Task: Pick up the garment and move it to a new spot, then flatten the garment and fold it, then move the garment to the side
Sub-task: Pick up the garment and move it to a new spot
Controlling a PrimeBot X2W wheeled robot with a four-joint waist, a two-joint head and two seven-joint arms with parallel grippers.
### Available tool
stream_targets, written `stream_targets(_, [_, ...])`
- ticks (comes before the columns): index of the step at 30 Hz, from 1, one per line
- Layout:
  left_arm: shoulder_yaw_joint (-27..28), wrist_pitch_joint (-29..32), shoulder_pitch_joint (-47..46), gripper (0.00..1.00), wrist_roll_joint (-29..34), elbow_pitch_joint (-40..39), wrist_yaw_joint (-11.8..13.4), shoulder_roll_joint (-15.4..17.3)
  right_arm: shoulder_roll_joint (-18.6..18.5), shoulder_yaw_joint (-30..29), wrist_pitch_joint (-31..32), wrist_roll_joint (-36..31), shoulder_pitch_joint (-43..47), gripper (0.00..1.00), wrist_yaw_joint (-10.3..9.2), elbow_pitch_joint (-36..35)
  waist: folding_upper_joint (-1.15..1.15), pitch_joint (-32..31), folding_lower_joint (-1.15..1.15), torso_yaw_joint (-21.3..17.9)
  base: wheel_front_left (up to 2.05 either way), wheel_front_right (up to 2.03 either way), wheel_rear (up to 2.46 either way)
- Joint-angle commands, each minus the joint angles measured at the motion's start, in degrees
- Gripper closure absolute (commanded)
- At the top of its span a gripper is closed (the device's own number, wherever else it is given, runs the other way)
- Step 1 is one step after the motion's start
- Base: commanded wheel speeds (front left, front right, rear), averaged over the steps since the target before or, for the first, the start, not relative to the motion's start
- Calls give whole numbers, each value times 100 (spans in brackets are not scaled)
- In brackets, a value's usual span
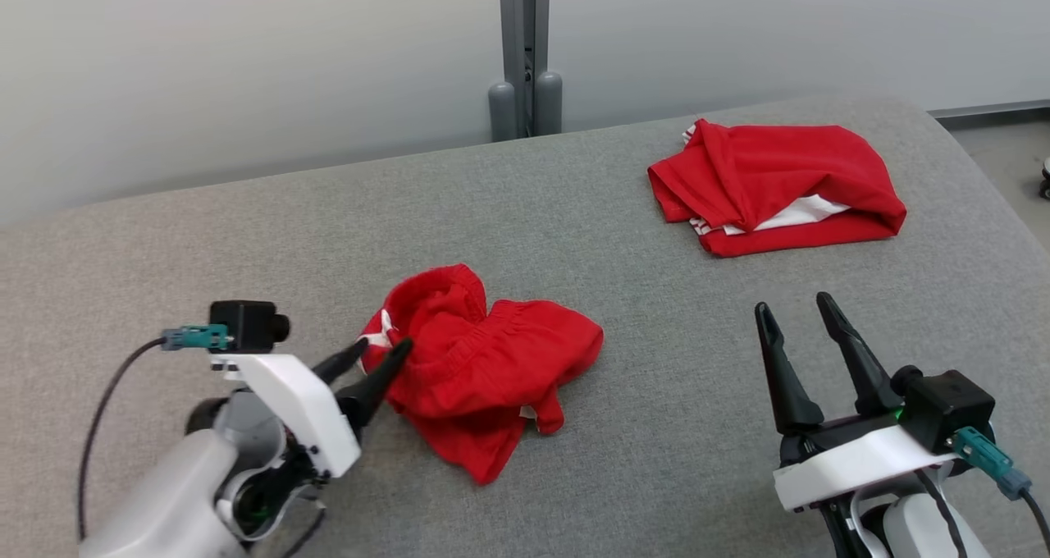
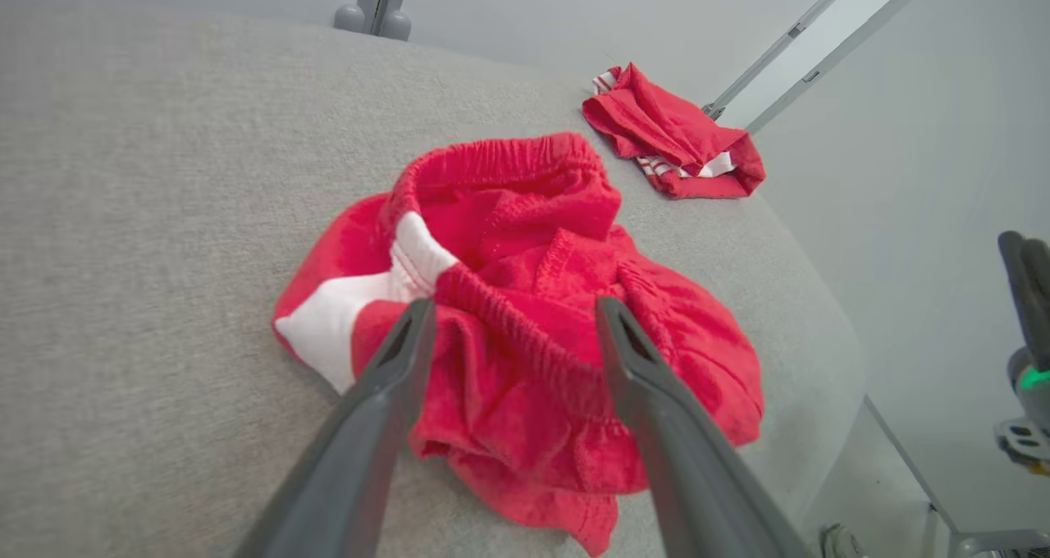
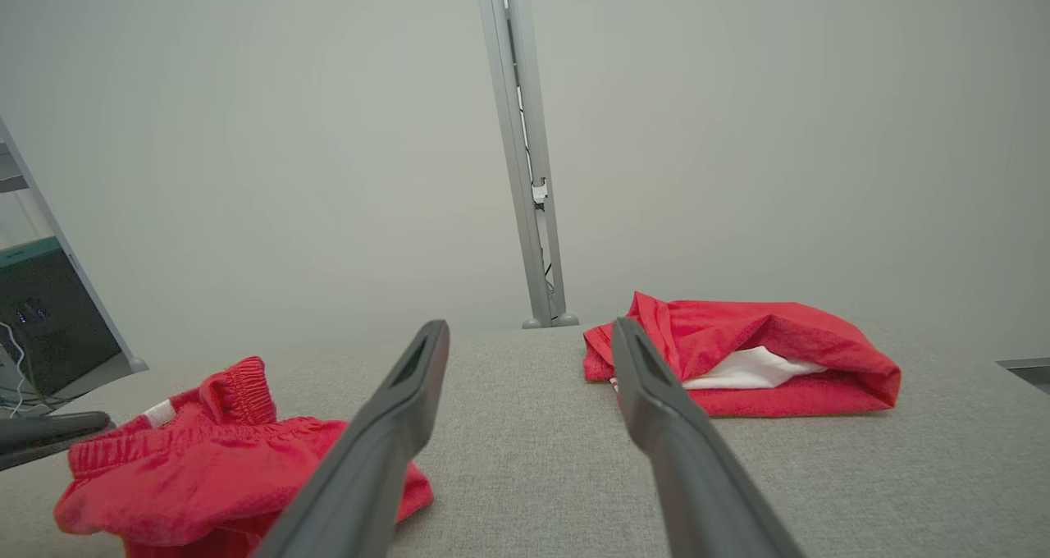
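Note:
The garment [image 1: 484,369], a crumpled pair of red shorts with an elastic waistband and white patches, lies bunched on the grey padded surface [image 1: 246,238] left of centre. My left gripper [image 1: 382,346] is open at its left edge. In the left wrist view, the left gripper [image 2: 515,305] has its fingers on either side of a ridge of the garment [image 2: 525,238], and the cloth rests on the surface. My right gripper [image 1: 792,304] stands open over bare surface to the right, well apart from the cloth. The right wrist view shows the right gripper [image 3: 529,327] with nothing between its fingers and the garment [image 3: 205,468] at lower left.
A second red garment [image 1: 771,180] with white trim lies folded at the far right of the surface, also in the wrist views [image 2: 673,135] [image 3: 755,353]. A grey post [image 1: 525,49] stands behind the back edge against a pale wall. The surface's edge curves away at the right.

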Motion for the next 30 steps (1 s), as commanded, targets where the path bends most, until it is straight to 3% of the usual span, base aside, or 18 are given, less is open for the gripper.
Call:
stream_targets(1, [-67, -139, -85, 0, 174, -10, -10, 205, -62, -48, 1, -46, 12, 0, 1, -52, 0, -47, 0, 49, 0, 0, 0])
stream_targets(6, [14, -689, -122, 0, 599, -238, 74, 716, -92, -196, 0, -75, 143, 0, 1, -182, 0, -166, 0, 163, 0, 0, 0])
stream_targets(12, [516, -1880, 515, 0, 1061, -1225, 937, 1318, -27, -377, 0, -164, 316, 0, 1, -518, 0, -220, 0, 268, 0, 0, 0])
stream_targets(16, [955, -2385, 1167, 0, 1251, -1844, 1537, 1433, 25, -547, 1, -217, 454, 0, 1, -631, 0, -193, 0, 317, 0, 0, 0])
stream_targets(22, [2110, -2479, 2238, 0, 2234, -2822, 2066, 886, 84, -810, 1, -288, 663, 0, 1, -759, 0, -183, 0, 386, 0, 0, 0])
stream_targets(30, [2880, -2477, 3177, 0, 3585, -3166, 1939, -5, 93, -905, 1, -275, 801, 0, 1, -936, 0, -239, 0, 419, 0, 0, 0])
